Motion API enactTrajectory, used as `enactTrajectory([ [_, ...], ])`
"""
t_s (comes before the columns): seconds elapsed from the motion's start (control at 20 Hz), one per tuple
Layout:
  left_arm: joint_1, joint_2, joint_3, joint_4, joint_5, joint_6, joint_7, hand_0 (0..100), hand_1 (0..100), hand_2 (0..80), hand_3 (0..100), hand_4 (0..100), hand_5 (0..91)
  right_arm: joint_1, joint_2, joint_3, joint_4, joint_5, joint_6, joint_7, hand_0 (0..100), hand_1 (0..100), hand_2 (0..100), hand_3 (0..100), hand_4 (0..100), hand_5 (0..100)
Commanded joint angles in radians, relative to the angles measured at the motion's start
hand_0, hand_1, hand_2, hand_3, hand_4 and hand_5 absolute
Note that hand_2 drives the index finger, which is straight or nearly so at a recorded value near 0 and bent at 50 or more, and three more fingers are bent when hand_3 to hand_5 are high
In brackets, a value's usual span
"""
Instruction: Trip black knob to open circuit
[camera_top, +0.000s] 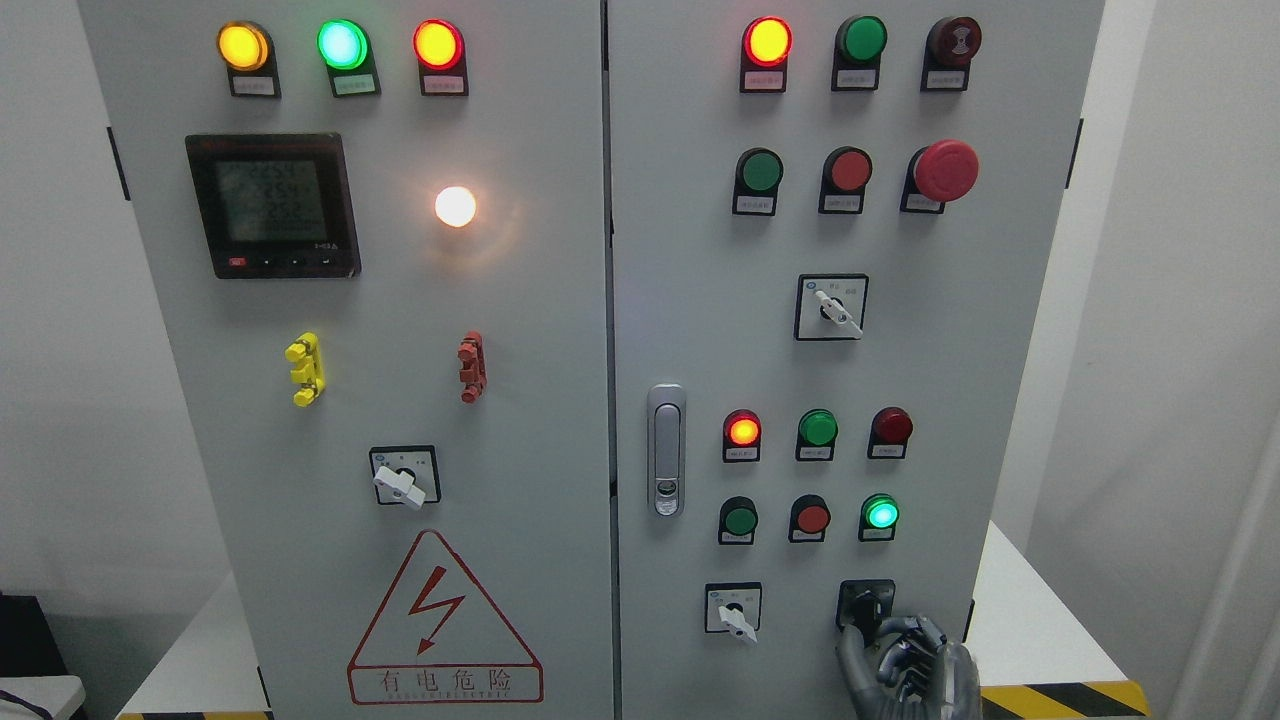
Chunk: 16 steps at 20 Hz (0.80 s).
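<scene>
The black knob (867, 603) sits on a black square plate at the lower right of the grey cabinet's right door (700, 330). My right hand (868, 630) comes up from the bottom edge just below it. Its dark metal thumb (850, 655) rises on the knob's left, and its curled fingers (912, 632) close in from the right. They pinch the knob's lower end. The knob's top still shows above the fingertips. My left arm is out of view.
A white-handled selector (735, 615) sits left of the knob, with lit green (880, 513) and red (742, 430) lamps above. A door latch (666, 450) is by the centre seam. A yellow-black striped edge (1060, 698) lies at bottom right.
</scene>
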Motion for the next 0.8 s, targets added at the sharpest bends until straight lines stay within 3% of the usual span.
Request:
enactTrajectory([
  [0.0,-0.008,0.000,0.000,0.000,-0.034,0.000,0.001,12,39,0.0,0,0,0.0,0.000,-0.001,-0.001,0.007,0.001,0.001,0.000,47,82,61,92,93,97],
  [0.75,-0.008,0.000,0.000,0.000,-0.032,0.000,0.001,12,39,0.0,0,0,0.0,0.002,-0.001,-0.001,0.009,0.001,0.001,0.000,49,84,54,88,91,97],
])
